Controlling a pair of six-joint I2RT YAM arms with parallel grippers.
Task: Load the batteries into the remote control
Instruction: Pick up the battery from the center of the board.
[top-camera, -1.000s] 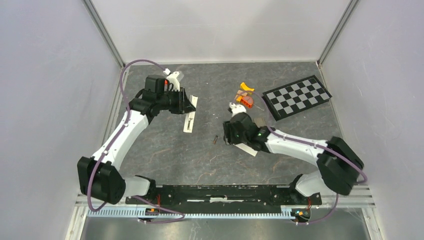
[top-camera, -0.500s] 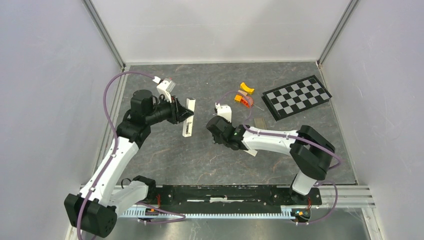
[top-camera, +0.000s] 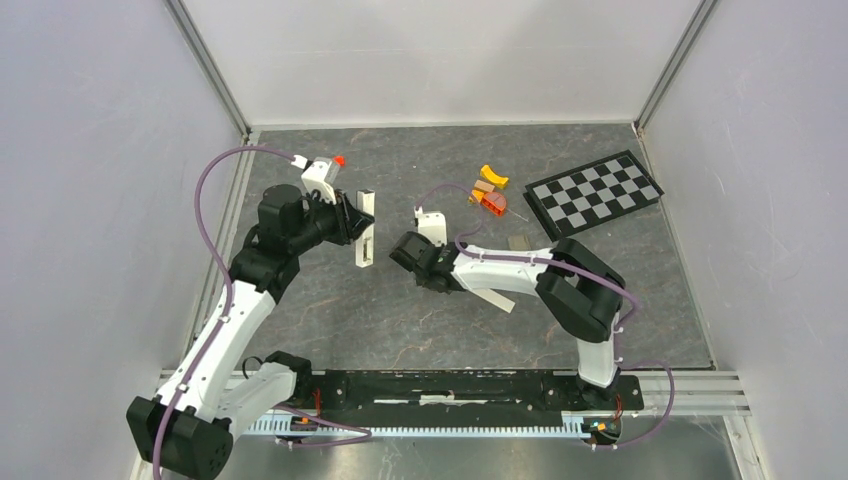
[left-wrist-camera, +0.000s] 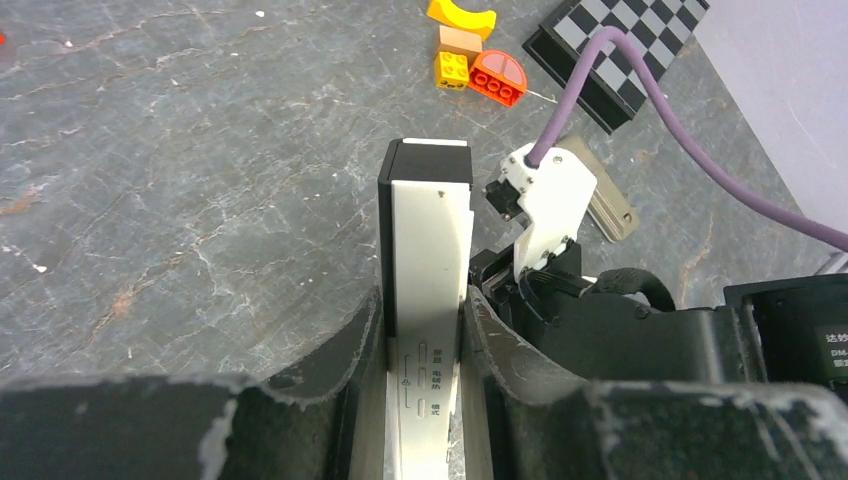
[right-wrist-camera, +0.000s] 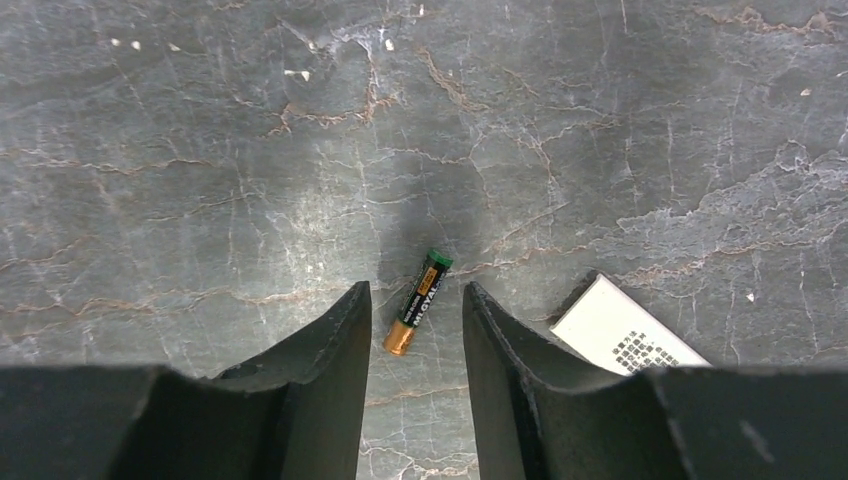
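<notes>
Battery (right-wrist-camera: 419, 300) lies on the desk (right-wrist-camera: 200, 150), right of the left tool (left-wrist-camera: 425, 320), which is clamped on a white bar (left-wrist-camera: 430, 220). The half-open right tool (right-wrist-camera: 415, 292) straddles the battery without touching it. Battery cover lies just right.

The bench (right-wrist-camera: 200, 130) looks like dark grey stone, matt and a bit rough, with thin pale and rusty cracks all over. The small green and black battery (right-wrist-camera: 420, 295) has a smooth shiny wrap and a bright copper-coloured metal end. The flat white plastic battery cover (right-wrist-camera: 610, 325) looks smooth, with a patch of tiny dark marks. The black fingers (right-wrist-camera: 330, 350) of the right end effector (right-wrist-camera: 416, 292) are dull, like hard rubber, with pale scuffed edges. The left end effector (left-wrist-camera: 423, 298) looks just as worn. The white plastic bar with a black end (left-wrist-camera: 430, 220) is smooth and faintly glossy. The orange and yellow toy blocks (left-wrist-camera: 497, 78) are shiny plastic.
</notes>
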